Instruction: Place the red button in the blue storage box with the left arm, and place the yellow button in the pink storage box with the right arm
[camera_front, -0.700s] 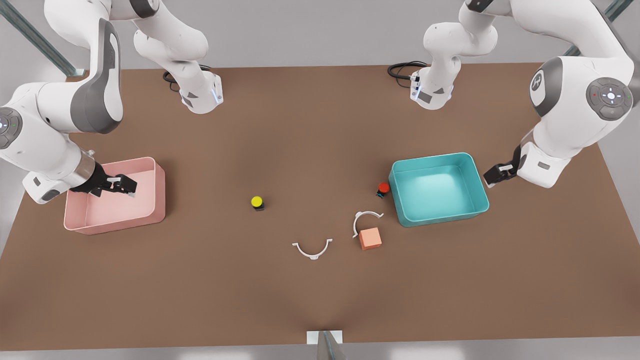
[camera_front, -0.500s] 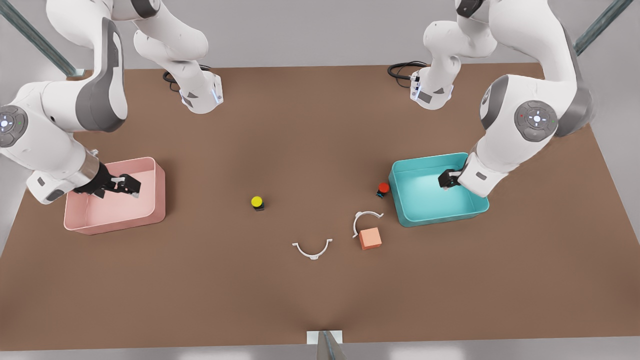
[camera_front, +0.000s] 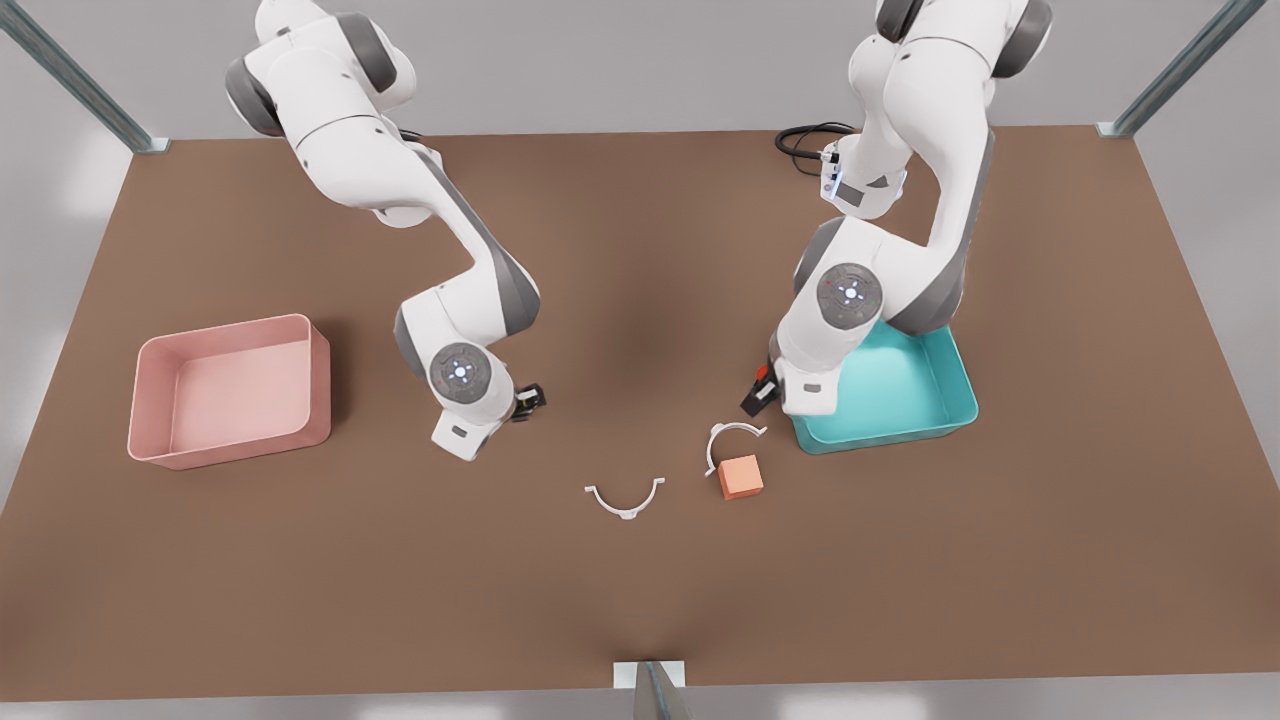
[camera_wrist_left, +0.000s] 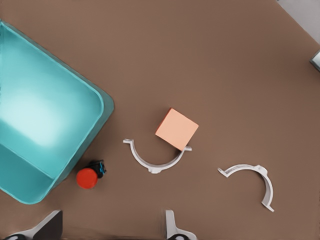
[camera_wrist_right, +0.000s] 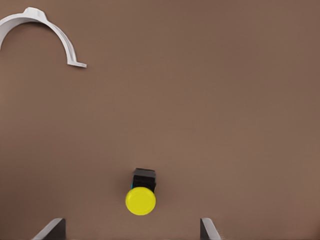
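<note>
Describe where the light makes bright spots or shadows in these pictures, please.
Front view: a soft dark shadow lies on the brown table between the arms. Left wrist view: a pale bright patch glows on the floor of the teal plastic storage box. Right wrist view: the round yellow push button is evenly lit, without glare.

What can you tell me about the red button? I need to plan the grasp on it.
The red button has a round, glossy red cap on a small dark base with a blue trim. It stands upright on the brown table, right beside the outer wall of the blue storage box, near its corner. The left claw hovers open above it, not touching.
</note>
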